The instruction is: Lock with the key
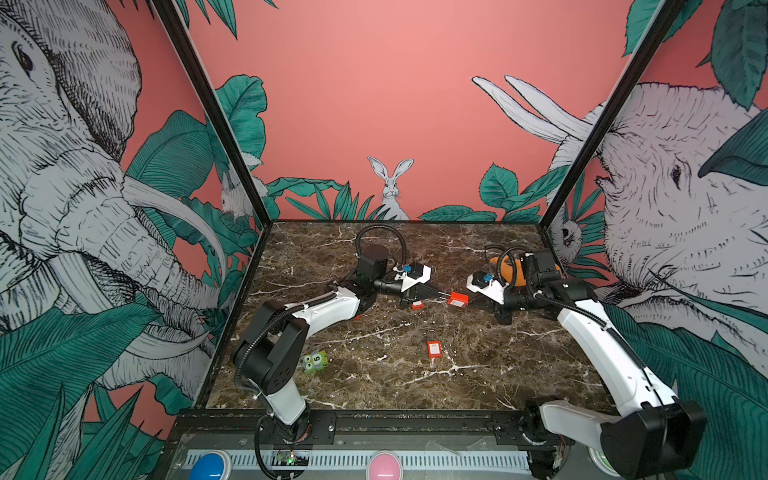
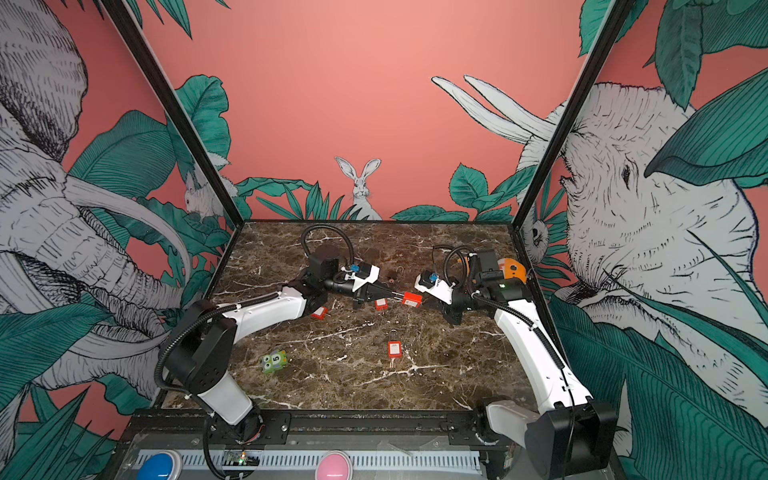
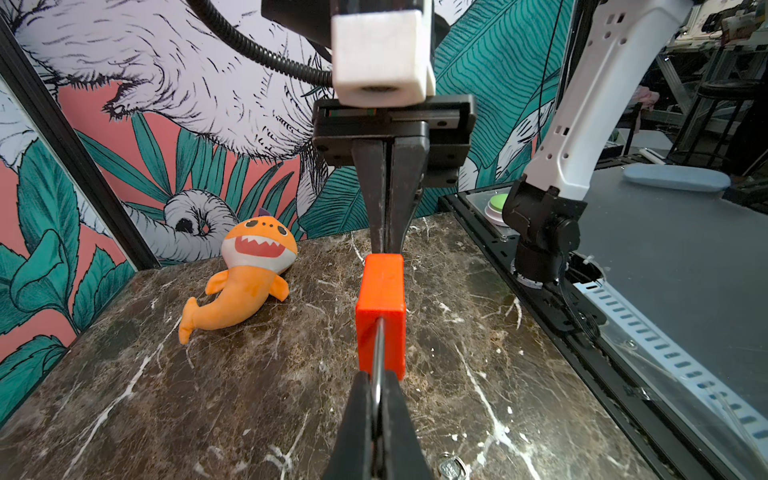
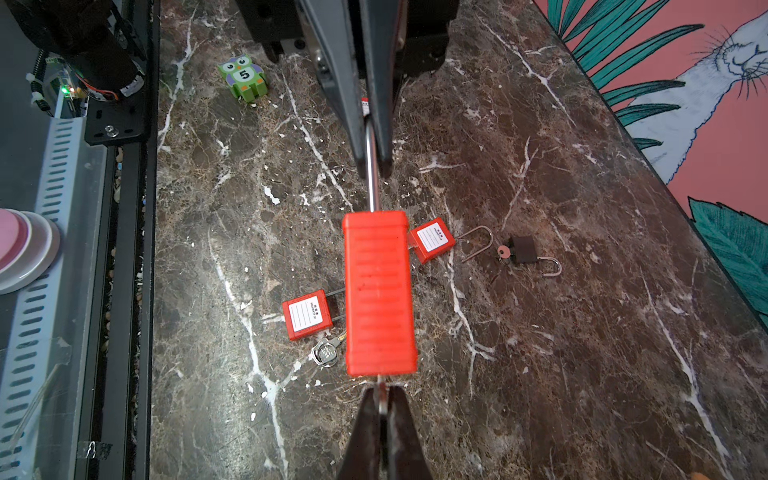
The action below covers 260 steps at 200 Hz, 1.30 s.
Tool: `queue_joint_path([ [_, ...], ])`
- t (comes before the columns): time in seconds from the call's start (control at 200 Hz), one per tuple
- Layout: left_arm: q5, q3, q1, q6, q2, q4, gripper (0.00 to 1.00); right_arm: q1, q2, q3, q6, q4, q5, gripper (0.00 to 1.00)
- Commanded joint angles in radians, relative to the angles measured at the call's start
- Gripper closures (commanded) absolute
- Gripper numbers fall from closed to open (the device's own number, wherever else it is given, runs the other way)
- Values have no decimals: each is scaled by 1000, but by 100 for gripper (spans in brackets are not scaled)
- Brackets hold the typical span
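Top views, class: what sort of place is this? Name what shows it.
Likely a robot test booth: left arm and right arm bolted to a rail by a marbled table, printed jungle walls, big push buttons in front.

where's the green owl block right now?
In both top views the green owl block sits front-left on the marble table, beside the left arm elbow.

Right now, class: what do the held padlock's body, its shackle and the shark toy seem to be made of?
Padlock body: likely plastic, matte red, moulded ribs. Shackle: metal, bright reflective rod. Shark toy: probably plush fabric, soft rounded shape, matte.
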Motion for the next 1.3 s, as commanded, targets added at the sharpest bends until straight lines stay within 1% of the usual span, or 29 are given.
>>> queue_joint_path([
  [0.0, 0, -29, 42, 50, -76, -61, 100, -19, -37, -23, 11, -6, 86, 100],
  [0.195, 13, -33, 44, 46, -78, -72, 100, -18, -71, -49, 26, 73, 117, 100],
  [0.28, 14, -34, 47, 59, -87, -91, 100, -18, -75, -48, 26, 75, 126, 100],
  [0.435, 20, -28, 86, 156, -126, -248, 100, -19, -88, -73, 44, 84, 155, 100],
  [0.55, 26, -24, 120, 186, -148, -297, 100, -18, -109, -112, 64, 123, 160, 100],
  [0.64, 32, 3, 121, 249, -153, -392, 100, -19, -119, -127, 76, 141, 154, 100],
  [0.73, 40, 23, 121, 281, -153, -459, 100, -19, -124, -139, 88, 154, 160, 100],
  [0.77, 34, 36, 122, 333, -158, -523, 100, -19, -127, -143, 99, 161, 168, 100],
  [0.845, -20, 81, 121, 458, -165, -738, 100, -19, -132, -155, 132, 180, 190, 100],
  [0.88, -68, 114, 121, 515, -159, -841, 100, -18, -137, -168, 173, 207, 211, 100],
  [0.925, -114, 168, 121, 615, -144, -1026, 100, -19, -140, -184, 234, 245, 252, 100],
  [1.0, -186, 229, 120, 689, -122, -1216, 100, -19, -130, -193, 313, 264, 297, 100],
  [1.065, -235, 249, 114, 739, -118, -1310, 100, -19, -121, -198, 386, 277, 340, 100],
  [1.165, -333, 260, 91, 754, -114, -1385, 100, -14, -133, -241, 482, 341, 356, 100],
  [1.25, -403, 301, 68, 797, -78, -1503, 100, 2, -159, -292, 558, 418, 378, 100],
  [1.296, -436, 323, 53, 809, -52, -1566, 100, 10, -171, -311, 577, 437, 392, 100],
])
